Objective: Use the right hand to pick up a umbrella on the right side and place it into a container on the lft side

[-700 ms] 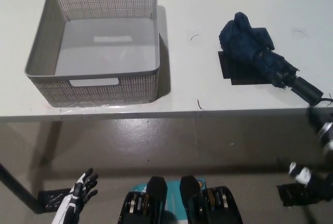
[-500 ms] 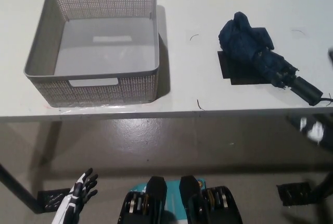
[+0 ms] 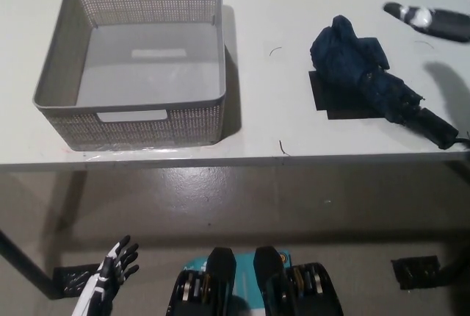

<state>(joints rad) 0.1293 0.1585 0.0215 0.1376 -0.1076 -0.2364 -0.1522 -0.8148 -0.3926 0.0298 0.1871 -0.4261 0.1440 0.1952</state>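
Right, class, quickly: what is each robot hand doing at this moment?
Left hand: open, holding nothing, low beside the robot.
Right hand: above the table beyond the umbrella; open or shut cannot be told.

No text, label, brand, number or sign can be read on anything here.

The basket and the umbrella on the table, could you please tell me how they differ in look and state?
The basket is grey, rigid and perforated, standing open and empty at the table's left; the umbrella is dark blue, soft and crumpled, folded, lying at the right. The basket sits square to the table edge; the umbrella lies slanted, handle toward the near right corner. Both rest on the white table, untouched by either hand.
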